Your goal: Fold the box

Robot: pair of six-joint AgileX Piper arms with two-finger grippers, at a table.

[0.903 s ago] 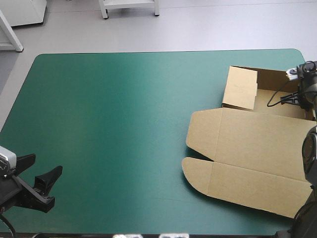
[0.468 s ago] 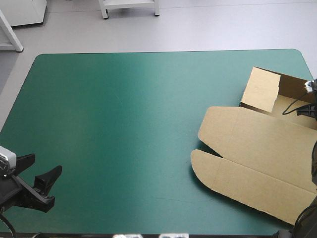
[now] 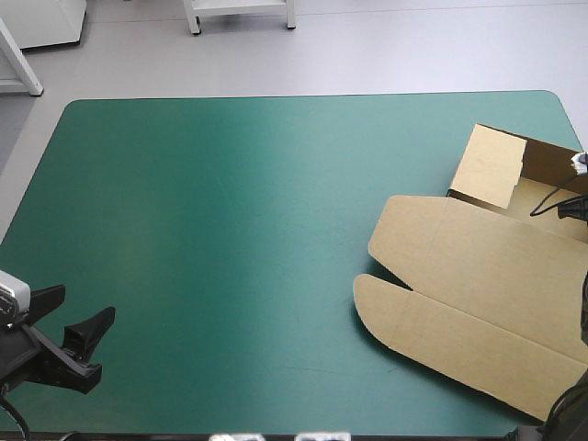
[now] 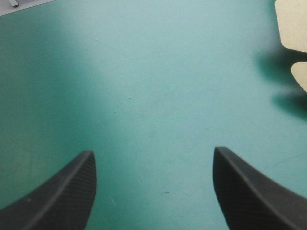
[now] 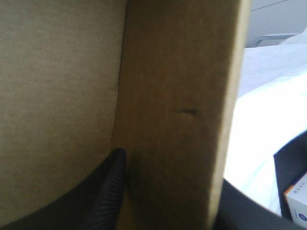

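- Brown box (image 3: 478,276) on R side of teal-green desk (image 3: 230,230), reaching the R edge.
- Big lid panel flat, w/ two rounded flaps (image 3: 390,234) toward desk's middle; walls raised at far end, one side flap (image 3: 491,165) upright.
- R gripper (image 5: 170,172) at box's far-R wall: part open and opening on the raised board, one black finger inside the wall, other outside.
- L gripper (image 4: 153,152) at near-L corner of desk: fingers wide apart, nothing btwn them, well apart from box.
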